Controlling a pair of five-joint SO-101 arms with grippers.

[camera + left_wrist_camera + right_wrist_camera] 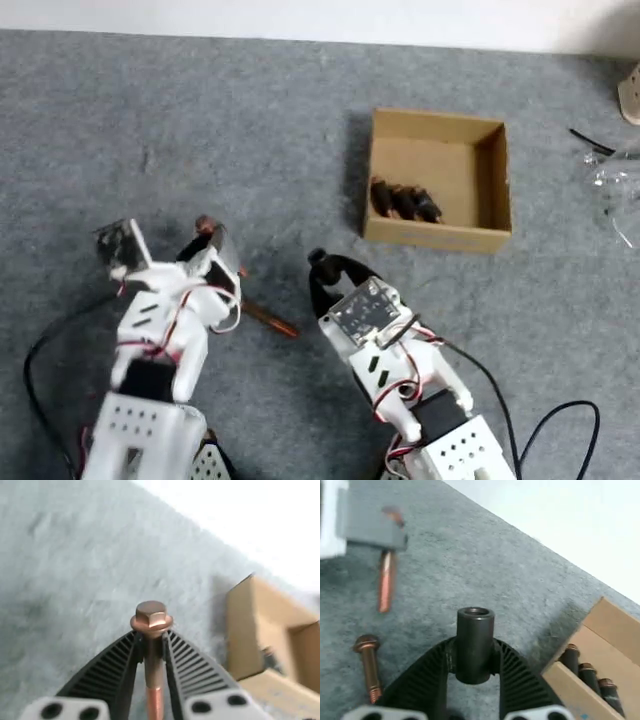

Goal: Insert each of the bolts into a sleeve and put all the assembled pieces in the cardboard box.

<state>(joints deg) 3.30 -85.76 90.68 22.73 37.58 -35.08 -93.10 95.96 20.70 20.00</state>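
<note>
Left pincer clamps a bolt under its head, leaving the shank free; right pincer grips a sleeve, bore exposed, seemingly to receive it. Three assembled pieces lie in the box toward the bench's far edge.

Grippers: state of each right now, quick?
Left gripper: closed, holding a copper bolt.
Right gripper: closed, holding a black sleeve.
</note>
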